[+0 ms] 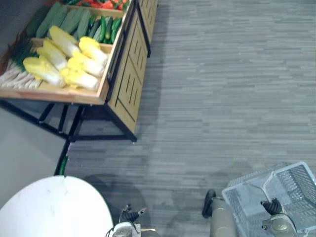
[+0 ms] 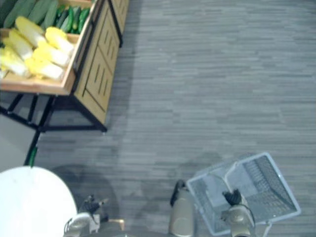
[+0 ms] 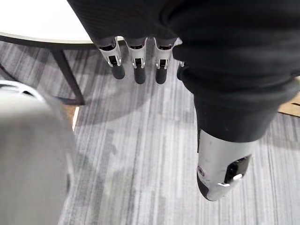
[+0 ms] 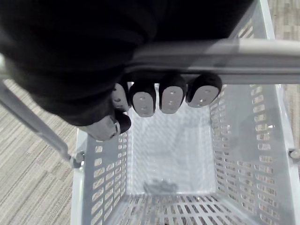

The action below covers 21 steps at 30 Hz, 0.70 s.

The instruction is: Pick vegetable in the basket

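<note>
Pale yellow cabbages [image 1: 69, 59] lie piled in the near compartment of a wooden surface [image 1: 74, 95] at the far left of the head views. Scallions [image 1: 17, 76] lie along the cabbages' left side. In the compartment behind are long green gourds [image 1: 64, 19] and darker cucumbers [image 1: 106, 28], side by side. Red peppers [image 1: 106, 5] show just past them at the frame's edge.

The grey basket [image 1: 296, 185] is at the robot's near right, well apart from all the vegetables, with a wide stretch of grey floor [image 1: 222, 98] between them. The right robot hand [image 4: 171, 96] has its fingers curled over the basket's handle [image 4: 243, 49] from above, the thumb tucked in beside them, so it is closed on the bar. Past the fingers the right wrist view looks straight down into the basket, at its perforated walls and pale bottom. In the head views the basket is tilted; it hangs clear of the floor.

The left robot hand [image 3: 137, 61] holds nothing. Its fingers are straight and point down in a loose row over the floor, and the thumb stands apart from them. The rim of a white table [image 1: 54, 207] shows behind the base of the fingers in the left wrist view, and in the head views that table is at the robot's near left. This hand too is well apart from the vegetables, which lie beyond the table on the wooden surface
</note>
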{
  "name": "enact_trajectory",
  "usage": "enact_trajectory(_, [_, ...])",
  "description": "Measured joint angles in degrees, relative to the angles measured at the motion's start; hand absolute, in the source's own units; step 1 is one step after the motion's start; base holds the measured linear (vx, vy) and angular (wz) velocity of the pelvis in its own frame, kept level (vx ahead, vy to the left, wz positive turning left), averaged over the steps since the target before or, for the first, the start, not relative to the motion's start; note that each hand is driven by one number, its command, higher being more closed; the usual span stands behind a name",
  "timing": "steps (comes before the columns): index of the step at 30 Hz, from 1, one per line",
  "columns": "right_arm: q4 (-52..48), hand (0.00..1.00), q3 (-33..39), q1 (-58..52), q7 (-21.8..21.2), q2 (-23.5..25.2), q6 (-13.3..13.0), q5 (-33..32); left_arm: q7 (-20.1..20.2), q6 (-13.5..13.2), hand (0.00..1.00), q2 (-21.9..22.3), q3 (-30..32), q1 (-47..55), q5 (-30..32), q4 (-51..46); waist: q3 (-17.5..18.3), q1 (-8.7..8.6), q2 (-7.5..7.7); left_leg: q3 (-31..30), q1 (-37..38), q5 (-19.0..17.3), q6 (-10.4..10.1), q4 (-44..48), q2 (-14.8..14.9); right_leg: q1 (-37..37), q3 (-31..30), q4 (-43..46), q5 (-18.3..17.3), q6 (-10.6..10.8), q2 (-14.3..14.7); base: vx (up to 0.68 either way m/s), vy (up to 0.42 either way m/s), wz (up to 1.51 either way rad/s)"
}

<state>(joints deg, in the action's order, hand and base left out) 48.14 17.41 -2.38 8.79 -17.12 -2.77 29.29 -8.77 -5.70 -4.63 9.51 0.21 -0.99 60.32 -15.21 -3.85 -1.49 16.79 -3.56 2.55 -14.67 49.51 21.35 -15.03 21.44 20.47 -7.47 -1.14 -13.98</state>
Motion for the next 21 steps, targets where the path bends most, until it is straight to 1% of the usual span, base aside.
enact_trajectory(1, [0.1,1.0,-0.1,-0.2,0.0,0.1,0.0,0.0,-0.1,0.0,0.0,-0.1,0.6,0.0,0.0,-0.2,-0.1,0.3,0.1,2.1,-3.1,-4.3,1.0,2.7,-0.1,3.8,0.2,-3.3,0.0,0.0,0.6,0.38,0.019,-0.04])
enact_trajectory(2, [0.2,1.0,-0.3,-0.8,0.0,0.1,0.0,0.0,-0.2,0.0,0.0,0.0,1.3,0.1,-0.1,-1.0,-0.2,1.18,0.2,4.2,-6.0,-7.2,2.7,1.8,-0.6,7.3,0.7,-6.1,0.3,0.5,0.7,0.38,0.019,-0.05])
enact_trajectory(3, [0.4,1.0,-0.4,-0.8,0.0,0.1,0.0,0.0,-0.3,-0.1,0.0,0.0,1.7,0.3,-0.2,-1.5,-0.2,1.65,0.25,5.3,-7.5,-8.3,3.4,0.0,-1.0,8.7,0.9,-7.3,0.6,0.9,0.7,0.43,0.101,-0.13])
enact_trajectory(4, [0.7,1.0,-0.4,-0.6,0.0,0.2,-0.1,0.0,-0.7,-0.3,0.0,-0.2,2.0,0.3,-0.4,-1.7,-0.2,2.59,0.24,7.3,-9.8,-9.0,3.8,-6.7,-2.0,10.5,1.0,-8.9,1.4,2.2,0.7,0.35,0.153,-0.15])
enact_trajectory(5, [0.9,1.0,-0.5,0.0,0.0,0.3,-0.1,0.0,-1.2,-0.4,0.0,-0.2,2.1,0.5,-0.6,-1.7,-0.2,2.73,0.14,8.1,-11.3,-8.6,4.3,-17.4,-3.9,12.1,1.2,-10.3,1.7,2.6,0.7,0.5,0.257,-0.18])
enact_trajectory(6, [1.0,1.0,-0.5,0.4,0.1,0.5,-0.4,0.0,-1.5,-0.4,0.0,0.0,2.2,1.0,-0.6,-1.7,-0.1,2.84,-0.07,7.7,-11.2,-5.4,5.9,-31.6,-6.4,13.8,1.5,-11.6,1.9,4.1,0.6,0.37,0.241,-0.13])
enact_trajectory(7, [1.0,1.0,-0.5,0.4,0.2,0.5,-0.5,0.0,-1.7,-0.4,0.0,0.1,2.2,1.4,-0.6,-1.7,0.0,2.86,-0.32,7.4,-10.8,-2.5,6.7,-38.2,-7.3,14.7,1.5,-12.2,1.7,5.4,0.6,0.37,0.297,-0.16])
enact_trajectory(8, [0.1,1.0,-0.5,-0.5,0.4,0.1,-0.5,0.0,-1.9,-0.4,0.0,1.2,3.0,2.1,-0.6,-1.7,0.4,2.98,-1.76,6.2,-10.9,2.2,8.6,-45.9,-7.7,16.4,1.6,-12.5,1.0,8.4,1.0,0.38,0.362,-0.15])
enact_trajectory(9, [-0.5,1.0,-0.5,-1.2,0.6,-0.1,-0.5,0.0,-2.1,-0.4,0.0,2.2,4.5,2.5,-0.6,-1.8,0.6,3.12,-3.18,4.5,-11.3,6.7,11.6,-46.0,-7.6,17.4,1.2,-12.3,-0.1,10.2,1.0,0.37,0.369,0.03])
enact_trajectory(10, [-0.6,1.0,-1.3,-1.2,0.6,1.1,-0.4,0.0,-2.1,-0.4,0.0,2.3,5.2,2.1,-0.6,-1.9,1.0,3.22,-1.93,4.9,-11.5,5.3,12.7,-44.6,-9.4,18.9,1.5,-12.6,-0.2,10.8,-0.4,0.38,0.33,0.23])
enact_trajectory(11, [-1.4,1.0,-2.9,-2.1,0.6,1.8,-0.5,0.0,-2.2,-0.6,0.0,2.1,5.4,2.3,-0.6,-3.0,1.4,3.55,-0.66,5.7,-12.0,3.9,13.0,-44.0,-10.7,19.4,2.4,-13.3,-0.1,11.0,-1.4,0.37,0.196,0.24])
enact_trajectory(12, [-1.3,1.0,-4.1,-2.3,0.6,2.8,-0.5,0.0,-2.1,-1.1,0.0,1.5,5.7,2.3,-0.5,-3.8,1.3,4.61,1.16,6.6,-12.6,1.2,13.2,-41.6,-11.6,19.8,2.5,-14.3,0.0,11.0,-1.9,0.37,0.131,0.07])
enact_trajectory(13, [-1.2,1.0,-4.9,-2.0,0.5,3.0,-0.7,0.1,-2.1,-1.1,0.0,0.7,6.3,2.2,-0.5,-3.7,1.6,5.14,1.84,6.8,-13.4,-1.0,13.7,-38.8,-12.0,21.0,2.6,-16.2,0.9,11.1,-2.0,0.27,0.042,-0.09])
enact_trajectory(14, [-1.0,1.0,-5.3,-1.8,0.5,3.0,-0.9,0.2,-2.1,-1.0,0.0,0.6,6.6,2.3,-0.5,-3.4,1.6,5.45,2.01,7.0,-13.5,-2.1,13.7,-37.1,-12.0,22.0,2.4,-17.5,2.2,11.8,-2.2,0.31,0.08,-0.09])
enact_trajectory(15, [-0.5,1.0,-6.3,-0.9,0.4,3.0,-1.3,0.2,-2.1,-0.7,0.0,0.2,6.6,3.3,-0.2,-3.2,1.7,5.63,2.06,7.0,-12.9,-4.3,14.1,-34.2,-11.8,23.9,1.6,-19.5,4.9,11.7,-2.1,0.29,0.1,-0.1])
enact_trajectory(17, [-0.3,1.0,-6.7,-0.9,0.1,3.1,-1.8,0.1,-2.1,-0.4,0.0,-0.1,6.6,4.3,0.0,-3.1,2.5,5.61,2.27,6.6,-12.8,-6.3,13.8,-32.2,-11.7,24.5,1.2,-19.4,6.4,11.9,-2.1,0.28,0.11,-0.05])
enact_trajectory(18, [-0.1,1.0,-6.7,-0.8,0.1,3.0,-2.7,0.4,-2.1,-0.2,0.0,-0.1,6.5,4.5,0.1,-2.8,2.5,5.5,2.81,6.2,-12.5,-8.0,12.9,-32.3,-11.9,22.8,0.7,-15.2,6.5,12.0,-2.6,0.24,0.1,-0.04])
enact_trajectory(19, [0.1,1.0,-6.8,-0.3,0.1,3.1,-3.1,1.6,-2.0,0.0,0.0,-0.1,6.1,4.6,0.1,-2.4,2.8,5.55,2.38,6.2,-11.2,-8.2,12.6,-33.6,-11.8,20.2,-0.6,-8.6,6.5,12.0,-3.5,0.21,0.129,-0.16])
enact_trajectory(20, [0.0,1.0,-7.5,0.5,0.1,3.3,-3.4,2.3,-1.9,0.1,0.0,-0.5,5.1,5.0,0.1,-2.1,2.7,5.67,2.97,7.0,-8.1,-8.2,12.6,-36.2,-11.9,14.1,-3.6,4.0,7.8,13.6,-5.9,0.18,0.121,-0.23])
enact_trajectory(21, [0.0,1.0,-8.1,0.8,0.2,3.5,-3.4,2.3,-1.9,0.1,0.0,-1.0,4.3,5.3,0.1,-2.1,2.7,5.67,3.52,7.7,-6.7,-8.2,12.6,-37.3,-12.1,11.8,-5.5,9.3,9.5,13.7,-6.8,0.23,0.119,-0.22])
